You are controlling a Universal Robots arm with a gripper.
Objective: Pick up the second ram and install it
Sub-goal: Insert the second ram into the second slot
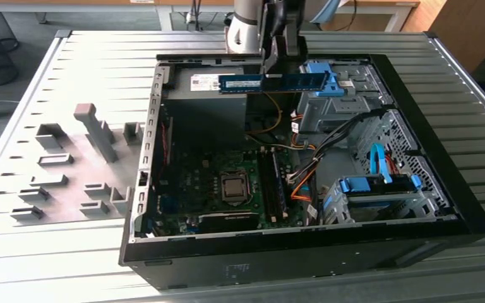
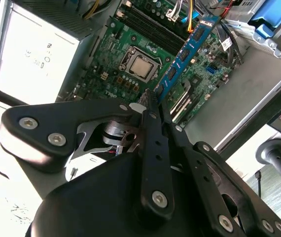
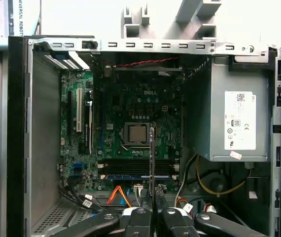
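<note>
Second ram (image 1: 272, 83) hangs level in the air, pinched across its flat faces by the hand (image 1: 273, 71), over the far end of the open computer case (image 1: 444, 189) near the power supply (image 3: 229, 123). Below and farther in, the memory slots (image 3: 135, 168) run crosswise to the stick. Doing this well likely means a firm, untilted pinch and bringing the stick's length and notch in line with a free slot. The hand covers the stick's gripped middle, and I cannot make out the slot latches or which slot is free.
</note>
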